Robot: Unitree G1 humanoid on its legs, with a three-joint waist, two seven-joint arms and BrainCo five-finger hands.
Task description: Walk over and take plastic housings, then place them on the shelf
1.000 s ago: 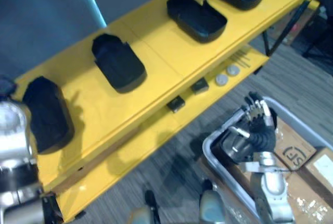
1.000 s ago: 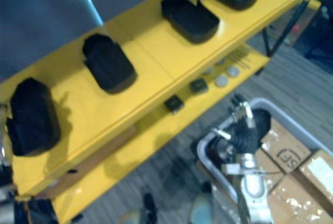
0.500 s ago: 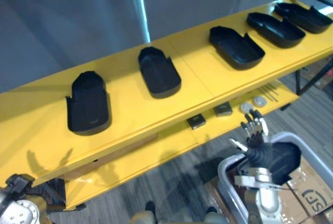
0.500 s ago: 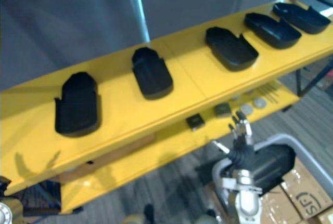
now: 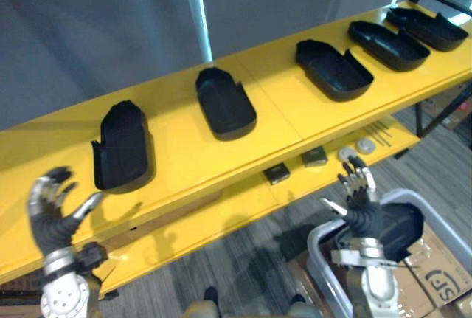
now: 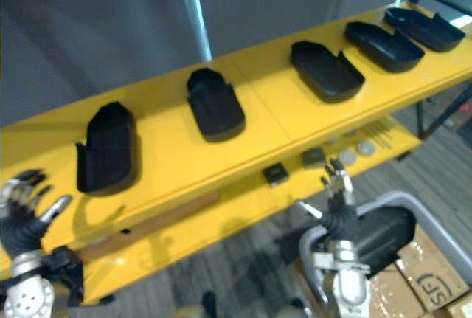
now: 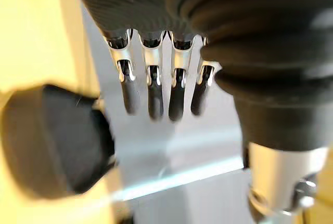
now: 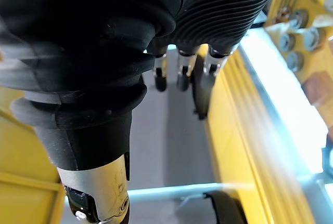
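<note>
Nearest, the right hand [image 5: 359, 198] is hovering with its fingers straight and released, holding nothing, just above the rim of a grey bin [image 5: 318, 243]. A black plastic housing [image 5: 404, 223] is lying inside that bin, and cardboard boxes [image 5: 441, 277] are sitting beside it. On the other side, the left hand [image 5: 53, 213] is hanging in front of the shelf edge with fingers partly curled and closing, also empty. Past the hands, a lower yellow board [image 5: 240, 196] is carrying two small black blocks [image 5: 277, 173] and some round discs [image 5: 364, 144]. Farther back, the top yellow shelf [image 5: 284, 108] is carrying five black housings in a row, well apart: one [image 5: 124, 148] beyond the left hand, then another [image 5: 225, 102], a third [image 5: 333, 69], a fourth [image 5: 387, 43] and the last [image 5: 428, 26].
</note>
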